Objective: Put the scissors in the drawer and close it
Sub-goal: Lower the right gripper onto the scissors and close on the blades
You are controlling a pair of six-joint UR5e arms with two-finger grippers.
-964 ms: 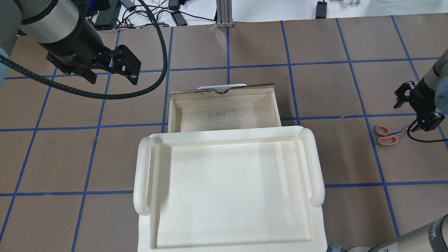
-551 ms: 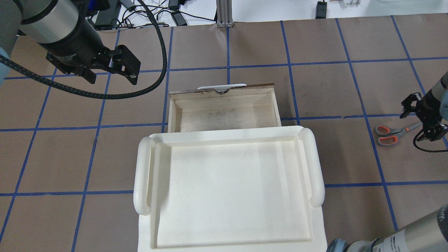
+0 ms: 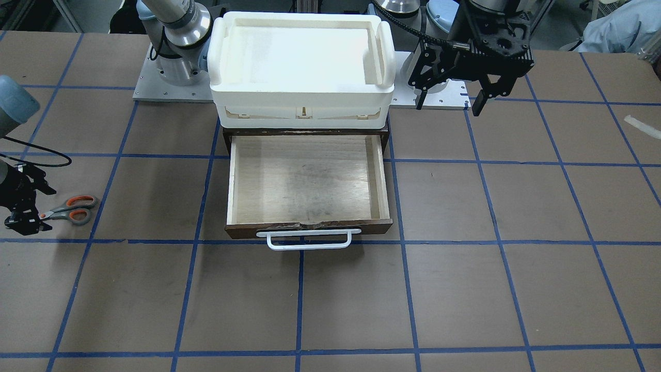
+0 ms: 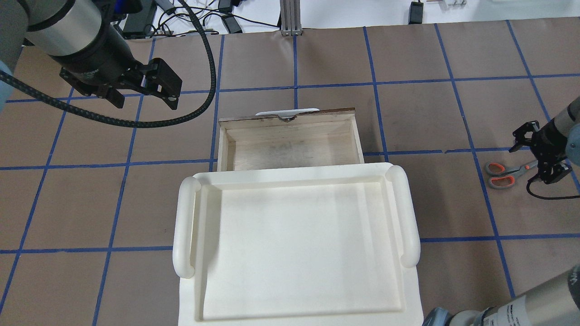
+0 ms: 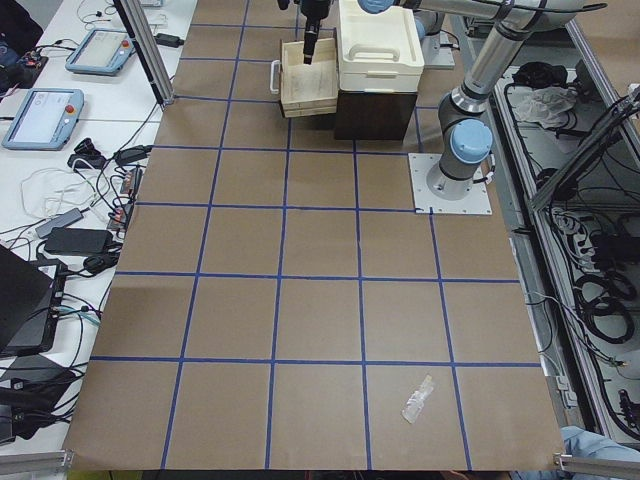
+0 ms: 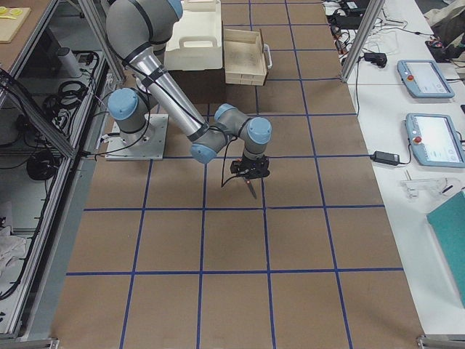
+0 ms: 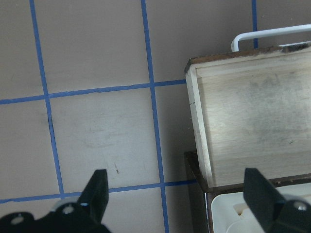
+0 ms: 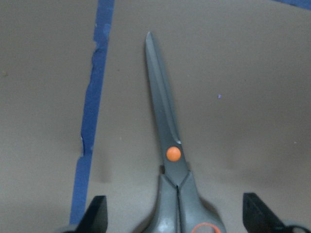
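The scissors are lying at the overhead view's right edge, well apart from the open central drawer. The right gripper is straddling them, jaws apart; the left gripper is hanging upper left, jaws apart. A cream bin is overlapping the drawer's rear on the blue-taped table.

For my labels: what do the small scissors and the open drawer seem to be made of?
Small grey-handled scissors: dull grey blades, likely metal; orange-lined loops look plastic. Shallow pale drawer: bare wood, probably plywood, with visible grain; its dark front panel is chipped.
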